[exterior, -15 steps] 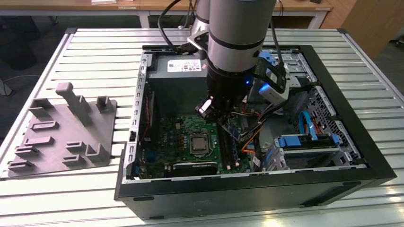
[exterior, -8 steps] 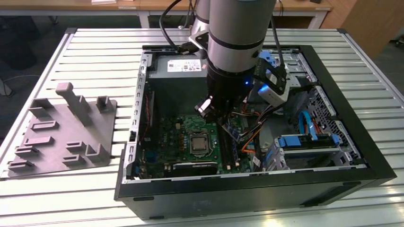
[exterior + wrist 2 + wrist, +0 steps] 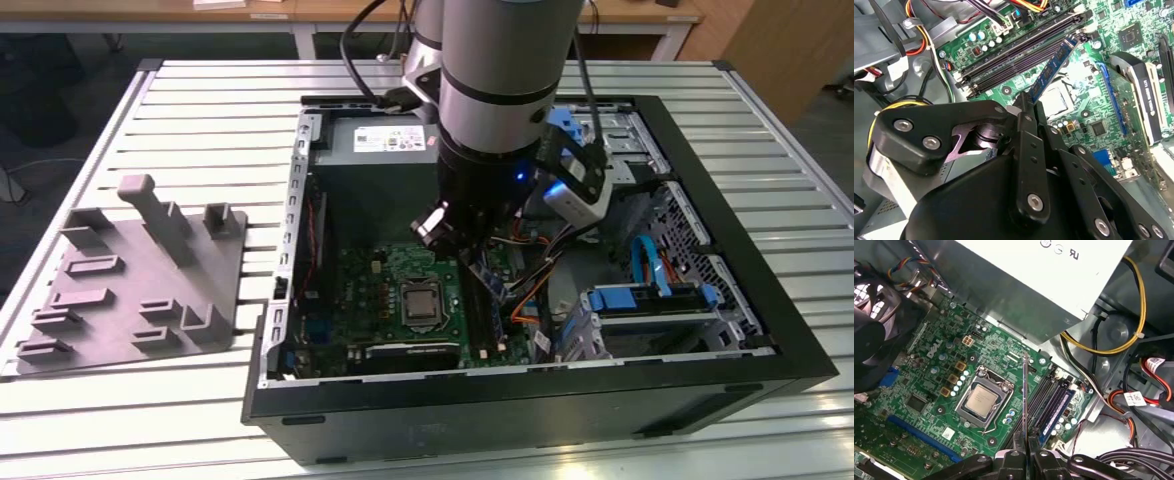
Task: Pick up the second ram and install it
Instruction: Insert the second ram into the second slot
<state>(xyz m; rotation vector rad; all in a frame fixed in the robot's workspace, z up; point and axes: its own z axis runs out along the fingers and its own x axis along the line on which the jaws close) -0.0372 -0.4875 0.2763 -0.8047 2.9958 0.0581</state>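
Note:
The second ram (image 3: 1053,67) is a thin bluish-green stick, and my gripper (image 3: 1029,102) is shut on one end of it inside the open computer case (image 3: 747,300). In the first wrist view the ram (image 3: 1025,395) appears edge-on, rising from between the fingertips of the gripper (image 3: 1026,454). It hangs over the green motherboard (image 3: 929,405), between the processor (image 3: 983,401) and the long black memory slots (image 3: 1046,397). In the second wrist view its far end reaches the end of the slots (image 3: 1019,50). The exterior view has the gripper (image 3: 461,250) low over the board. I cannot tell whether the stick touches the board.
A grey moulded fixture tray (image 3: 134,285) lies on the slatted table at the exterior view's left. The power supply (image 3: 374,140) sits at the case's back. Coloured cables (image 3: 1124,335) crowd the slot side. Blue drive brackets (image 3: 641,300) fill the exterior view's right of the case.

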